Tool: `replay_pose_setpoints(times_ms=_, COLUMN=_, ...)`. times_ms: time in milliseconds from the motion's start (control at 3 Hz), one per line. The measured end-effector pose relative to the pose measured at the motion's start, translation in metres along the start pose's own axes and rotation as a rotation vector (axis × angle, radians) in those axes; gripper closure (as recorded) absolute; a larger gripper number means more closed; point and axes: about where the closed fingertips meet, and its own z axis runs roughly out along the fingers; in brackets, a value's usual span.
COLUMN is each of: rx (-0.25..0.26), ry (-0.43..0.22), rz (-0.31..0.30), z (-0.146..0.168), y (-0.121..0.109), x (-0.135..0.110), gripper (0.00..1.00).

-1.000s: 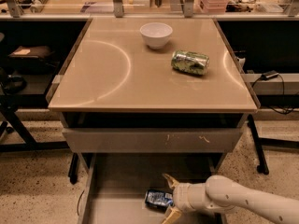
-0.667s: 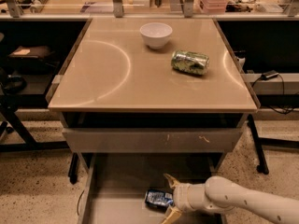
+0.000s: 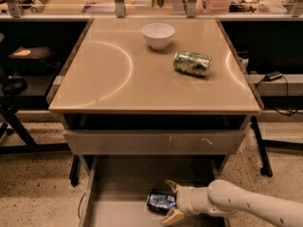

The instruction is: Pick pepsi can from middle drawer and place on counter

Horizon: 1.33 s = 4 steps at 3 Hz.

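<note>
The pepsi can [image 3: 160,201] is dark blue and lies on its side on the floor of the pulled-out middle drawer [image 3: 123,183], near the bottom of the camera view. My gripper [image 3: 172,201] reaches in from the right on a white arm. Its tan fingers are spread apart, one above and one below the can's right end. The can rests on the drawer floor. The beige counter [image 3: 118,74] is above, with a thin edge.
A shiny green can [image 3: 192,63] lies on its side on the counter's right half. A white bowl [image 3: 158,34] stands at the back centre. A grey drawer front [image 3: 154,141] with orange scuffs sits above the open drawer. Dark table legs stand at both sides.
The arm has hardly moved, but the fingers have begun to close around the can's right end. The can has not moved.
</note>
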Motion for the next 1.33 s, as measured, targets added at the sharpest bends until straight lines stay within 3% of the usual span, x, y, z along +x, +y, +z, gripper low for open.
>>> replay_pose_setpoints(times_ms=1000, rx=0.000, ry=0.000, rz=0.000, z=0.0000, y=0.0000, x=0.0000, gripper=0.88)
replay_pose_setpoints(times_ms=1333, rx=-0.011, ry=-0.027, rz=-0.010, z=-0.0059, y=0.0017, x=-0.0085, gripper=1.00)
